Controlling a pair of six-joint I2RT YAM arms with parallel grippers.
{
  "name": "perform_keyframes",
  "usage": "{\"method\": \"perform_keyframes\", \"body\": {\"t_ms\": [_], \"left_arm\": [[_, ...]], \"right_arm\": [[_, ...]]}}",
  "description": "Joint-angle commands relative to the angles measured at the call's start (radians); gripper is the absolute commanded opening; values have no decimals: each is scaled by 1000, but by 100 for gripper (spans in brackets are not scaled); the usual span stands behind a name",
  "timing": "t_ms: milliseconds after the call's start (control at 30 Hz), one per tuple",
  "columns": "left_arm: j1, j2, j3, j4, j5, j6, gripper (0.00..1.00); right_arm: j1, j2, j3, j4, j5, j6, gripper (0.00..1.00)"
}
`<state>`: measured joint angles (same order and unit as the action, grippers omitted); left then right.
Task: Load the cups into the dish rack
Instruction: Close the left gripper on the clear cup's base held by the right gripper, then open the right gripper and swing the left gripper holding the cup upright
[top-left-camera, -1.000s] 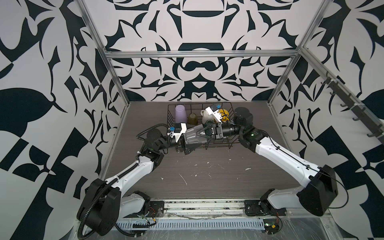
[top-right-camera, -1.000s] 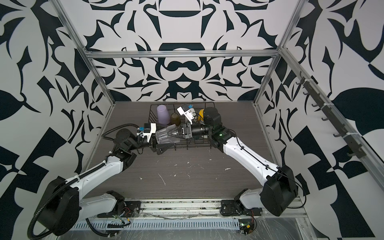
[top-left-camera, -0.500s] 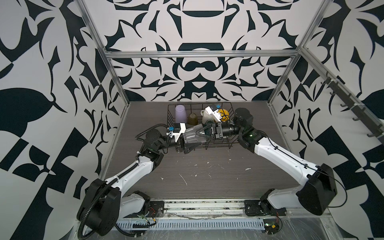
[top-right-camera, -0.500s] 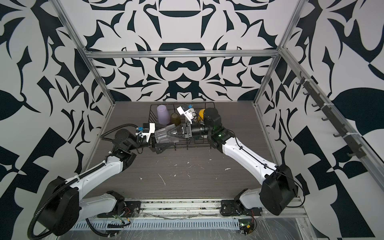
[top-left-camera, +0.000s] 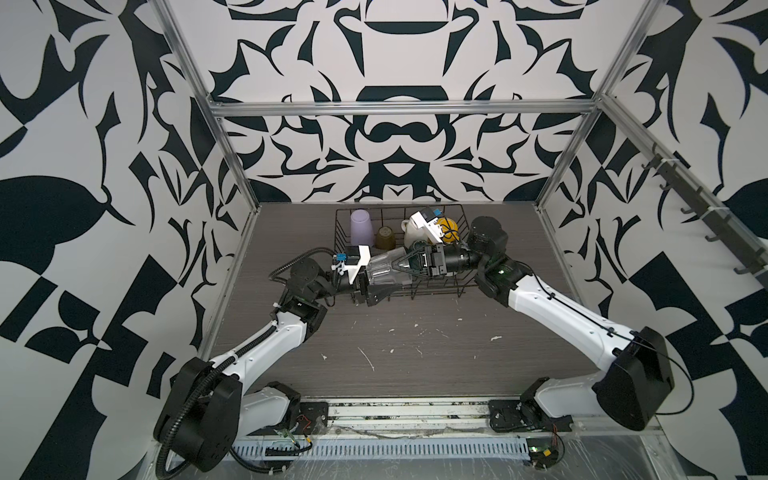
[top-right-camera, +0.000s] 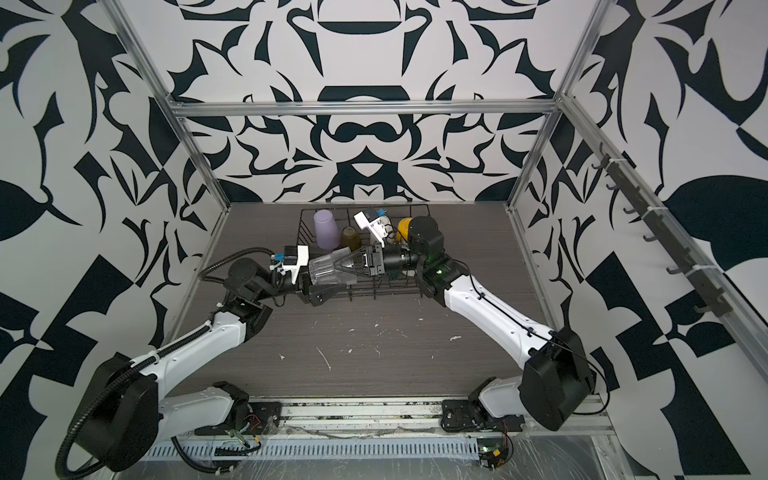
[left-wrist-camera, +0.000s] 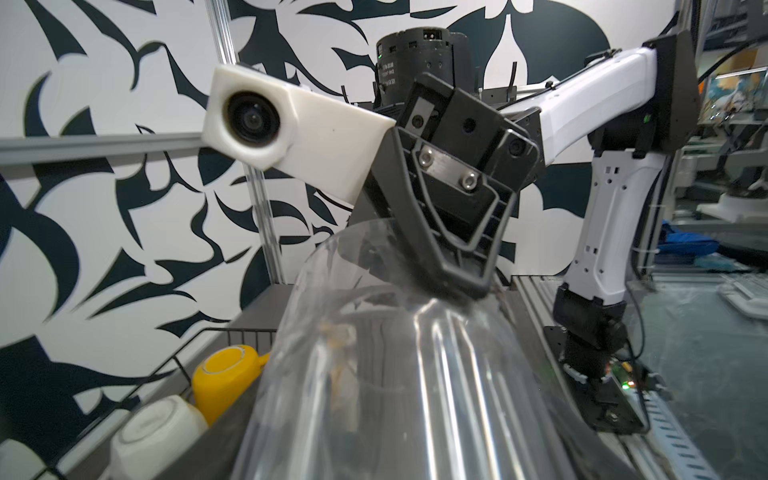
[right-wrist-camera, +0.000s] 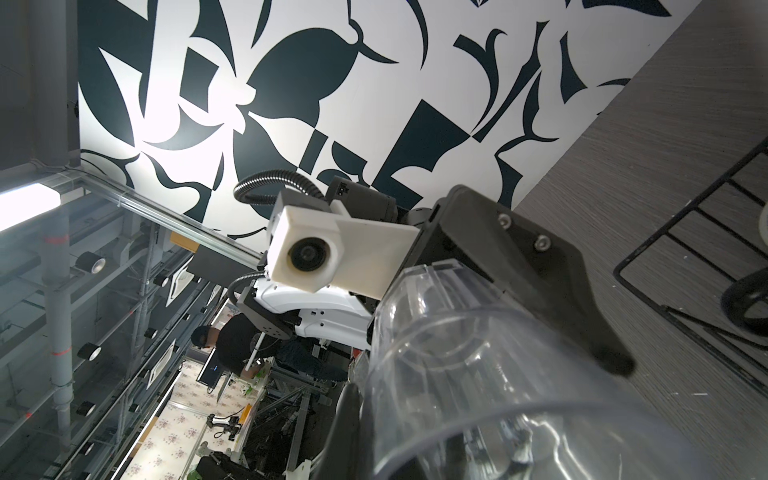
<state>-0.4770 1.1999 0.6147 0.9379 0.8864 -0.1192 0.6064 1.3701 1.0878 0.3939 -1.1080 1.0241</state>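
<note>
Black-and-white patterned walls (top-left-camera: 395, 137) frame a mid-air handover above a grey wood-grain desk (top-left-camera: 415, 357). The right pincer (left-wrist-camera: 461, 286) is pinched tight on the thin wall of a clear glass (top-left-camera: 384, 270), which lies on its side over the near left corner of the dish rack (top-left-camera: 440, 286). The left pincer (top-left-camera: 375, 283) stands spread to either side of the glass's opposite end; whether its fingers (right-wrist-camera: 582, 316) already press the glass cannot be told.

Farther out, a lilac tumbler (top-left-camera: 360, 226) and an amber glass (top-left-camera: 386, 237) stand mouth-down along the rack's far side. No cup shows on the desk outside the rack, so loading looks near its end.

The step in hand appears to be passing the glass between arms. The next move likely calls for the left pincer to close firmly before the right lets go, then to turn the glass mouth-down into free rack space.

Only the left wrist view shows the right fingertips meeting on the glass wall, plus the upturned bottoms of a yellow mug (left-wrist-camera: 226, 374) and a white mug (left-wrist-camera: 153, 436). Only the right wrist view shows both left fingers flanking the glass.
</note>
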Motion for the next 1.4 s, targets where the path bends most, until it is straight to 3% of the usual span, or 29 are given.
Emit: {"method": "perform_keyframes", "body": {"t_ms": [0, 133, 267, 467, 633, 800, 967, 1200, 1300, 1367], "left_arm": [[-4, 1, 17, -27, 52, 0, 59], [-4, 0, 41, -89, 48, 0, 43], [-3, -9, 39, -93, 34, 1, 30], [-4, -31, 44, -133, 7, 6, 0], [-4, -44, 53, -171, -12, 29, 0], [-3, -52, 88, -269, -55, 52, 0], [-3, -53, 186, -520, -171, 91, 0], [-4, 18, 370, -844, -336, 95, 0], [-3, 62, 437, -926, -426, 62, 0], [-3, 112, 486, -994, -446, 58, 0]], "right_arm": [[11, 0, 7, 101, -27, 20, 0], [12, -1, 6, 98, -21, 21, 0], [11, -6, 10, 68, -12, 1, 10], [6, -42, 58, -152, 16, -159, 23], [-15, -72, 74, -264, 57, -235, 39], [-63, -103, 74, -367, 108, -291, 46], [-116, -168, 110, -635, 305, -469, 51], [-141, -271, 87, -771, 639, -577, 66], [-145, -313, 67, -785, 735, -603, 77], [-148, -335, 61, -808, 809, -623, 94]]}}
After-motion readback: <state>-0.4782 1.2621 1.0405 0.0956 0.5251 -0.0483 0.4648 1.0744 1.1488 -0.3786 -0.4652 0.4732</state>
